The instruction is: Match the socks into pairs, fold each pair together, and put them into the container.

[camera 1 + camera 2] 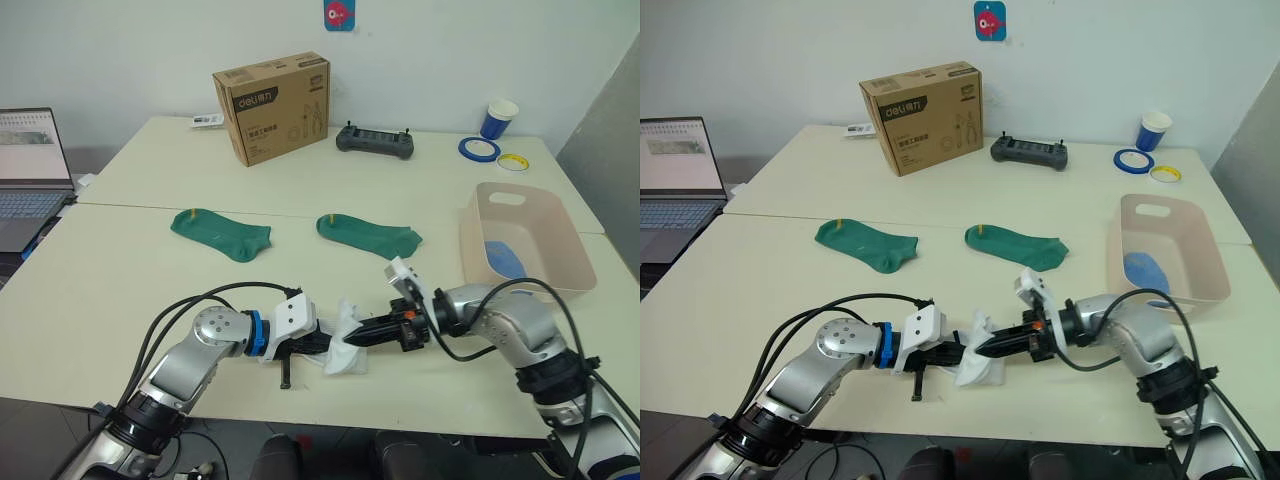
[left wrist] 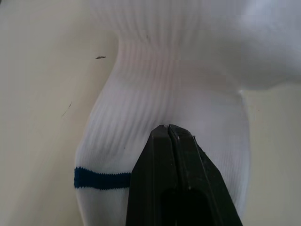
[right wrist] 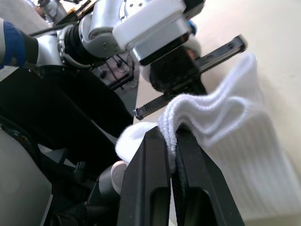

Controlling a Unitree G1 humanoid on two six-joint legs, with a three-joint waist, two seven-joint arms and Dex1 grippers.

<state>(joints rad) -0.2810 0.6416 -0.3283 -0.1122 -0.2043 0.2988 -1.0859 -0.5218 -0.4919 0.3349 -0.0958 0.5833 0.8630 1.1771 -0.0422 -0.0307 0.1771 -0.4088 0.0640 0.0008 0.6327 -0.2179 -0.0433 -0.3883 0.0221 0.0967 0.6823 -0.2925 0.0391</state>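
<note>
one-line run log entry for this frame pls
stage: folding white socks | left gripper: shut, empty | right gripper: shut on them | green socks: flat, unpaired | container: blue sock inside

2 dark green socks, first [image 1: 221, 233], second [image 1: 370, 234]; 1 white sock bundle [image 1: 346, 346]; 1 blue sock [image 1: 505, 258]; 1 tub [image 1: 520, 205]; 1 cardboard box [image 1: 272, 108]; 2 tape rolls, blue [image 1: 479, 149], yellow [image 1: 513, 162]; 1 cup [image 1: 498, 118]; 1 controller [image 1: 375, 141]; 1 laptop [image 1: 32, 175].
</note>
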